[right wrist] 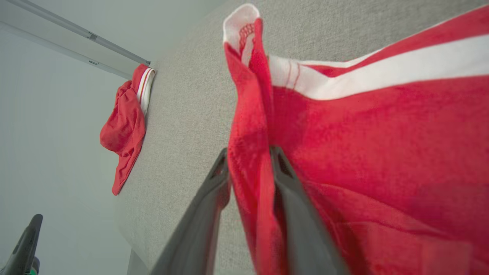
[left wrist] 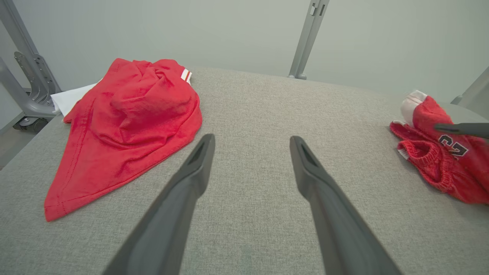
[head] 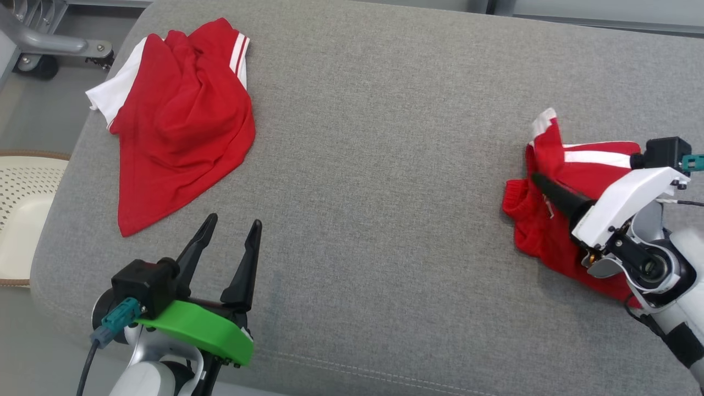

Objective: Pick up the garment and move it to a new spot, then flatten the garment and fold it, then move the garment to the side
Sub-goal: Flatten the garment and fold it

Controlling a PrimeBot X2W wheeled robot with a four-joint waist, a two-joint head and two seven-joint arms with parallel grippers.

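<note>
The right tool (right wrist: 249, 151) has a fold of the red shorts (head: 528, 242) between its fingers, pinched or slack I cannot tell; the left tool (head: 234, 219) hangs released. The shorts lie bunched at the right edge of the worktop (head: 385, 165): flattening, folding and setting aside seem undone.

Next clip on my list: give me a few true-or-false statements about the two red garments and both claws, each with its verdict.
1. The left claw is open and holds nothing. True.
2. The red shirt lies folded flat in the middle of the table. False: it is crumpled near the far left corner.
3. A fold of the shorts stands between the fingers of the right claw. True.
4. The shirt and the shorts touch each other. False: a wide stretch of bare grey table separates them, with the shorts at the right edge.
</note>
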